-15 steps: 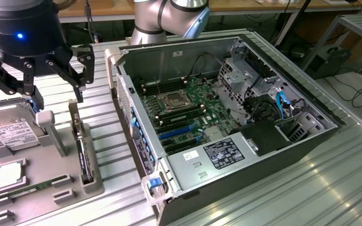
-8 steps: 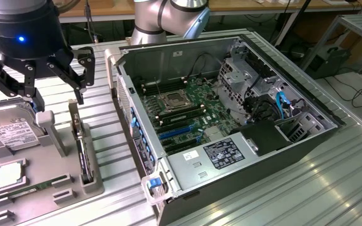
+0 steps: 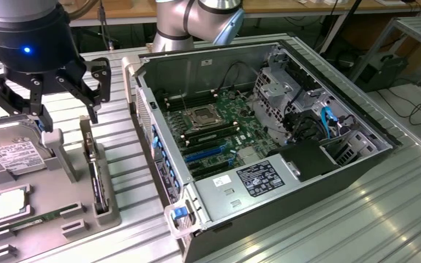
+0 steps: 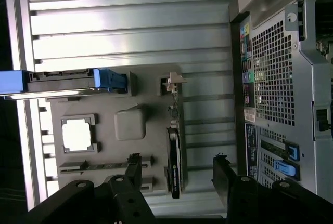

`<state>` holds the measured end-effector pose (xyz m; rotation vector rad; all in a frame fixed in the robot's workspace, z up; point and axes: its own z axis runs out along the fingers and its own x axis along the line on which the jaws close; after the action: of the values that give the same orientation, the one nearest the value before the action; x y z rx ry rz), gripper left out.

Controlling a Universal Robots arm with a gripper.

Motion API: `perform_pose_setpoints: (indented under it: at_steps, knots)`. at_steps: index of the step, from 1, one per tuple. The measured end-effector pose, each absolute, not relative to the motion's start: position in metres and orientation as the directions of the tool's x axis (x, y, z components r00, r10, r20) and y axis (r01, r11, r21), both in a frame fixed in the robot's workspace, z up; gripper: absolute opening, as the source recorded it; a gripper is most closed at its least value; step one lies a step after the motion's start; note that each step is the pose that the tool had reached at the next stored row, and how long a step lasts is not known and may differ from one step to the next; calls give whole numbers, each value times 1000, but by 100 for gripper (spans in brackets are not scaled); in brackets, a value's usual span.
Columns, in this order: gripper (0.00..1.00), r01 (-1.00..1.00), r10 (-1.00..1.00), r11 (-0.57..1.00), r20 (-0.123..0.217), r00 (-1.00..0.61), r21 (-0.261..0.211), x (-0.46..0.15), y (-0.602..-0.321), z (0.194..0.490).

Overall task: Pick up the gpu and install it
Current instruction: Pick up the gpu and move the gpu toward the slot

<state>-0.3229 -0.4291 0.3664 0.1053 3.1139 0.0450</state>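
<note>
Hung with end effector [image 3: 68, 118] spread open at upper left above the edge-standing gpu [image 3: 94, 164]; risked striking its grey holder [image 3: 107, 216] if misaligned.

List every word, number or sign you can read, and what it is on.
No text can be read.
hard drive white label: print too small.
power supply black label: blurred.
white sticker beside it: blurred.
computer case rear stickers: blurred.

Ribbed table [image 3: 386, 213]: parts tray [image 3: 50, 192], computer case [image 3: 291, 216]
</note>
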Motion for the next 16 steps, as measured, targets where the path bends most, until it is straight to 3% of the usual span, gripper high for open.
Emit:
perform_pose_setpoints:
  at_steps: [16]
  knots:
    - [66,67,68,997,-24,-997,30,-323,-430,357]
